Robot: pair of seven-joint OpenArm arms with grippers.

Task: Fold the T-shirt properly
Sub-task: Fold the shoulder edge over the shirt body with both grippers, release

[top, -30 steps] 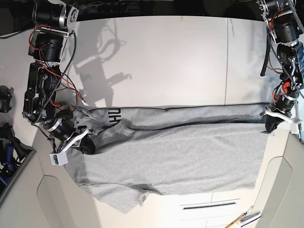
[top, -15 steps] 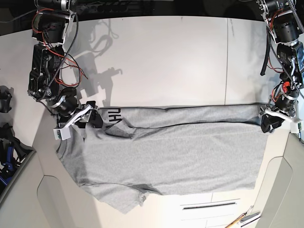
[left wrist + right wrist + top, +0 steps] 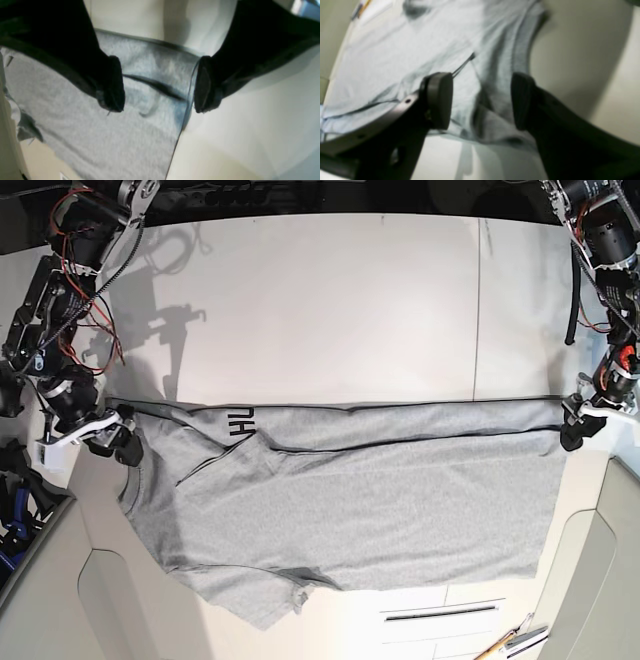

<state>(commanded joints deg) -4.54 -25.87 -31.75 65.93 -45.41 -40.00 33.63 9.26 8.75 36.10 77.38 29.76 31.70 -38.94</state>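
The light grey T-shirt [image 3: 380,500] lies flat across the white table [image 3: 350,310], folded lengthwise. A turned-over strip along its far edge shows black lettering [image 3: 241,421]. My left gripper [image 3: 573,434] is at the shirt's right end. In the left wrist view it [image 3: 157,92] is open just above the cloth [image 3: 75,125], one finger by the shirt's edge. My right gripper [image 3: 116,446] is at the shirt's left end. In the right wrist view it [image 3: 481,100] is open over the cloth [image 3: 395,50], holding nothing.
The table's front edge has a cut-out with a slotted panel [image 3: 440,613]. Pencils or tools [image 3: 512,643] lie at the front right. Dark and blue gear [image 3: 14,515] sits off the table's left side. A seam [image 3: 477,310] runs down the table at the right.
My right gripper has moved up and left from on the shirt to its left end, leaving the cloth spread flatter there. My left gripper has shifted slightly right.
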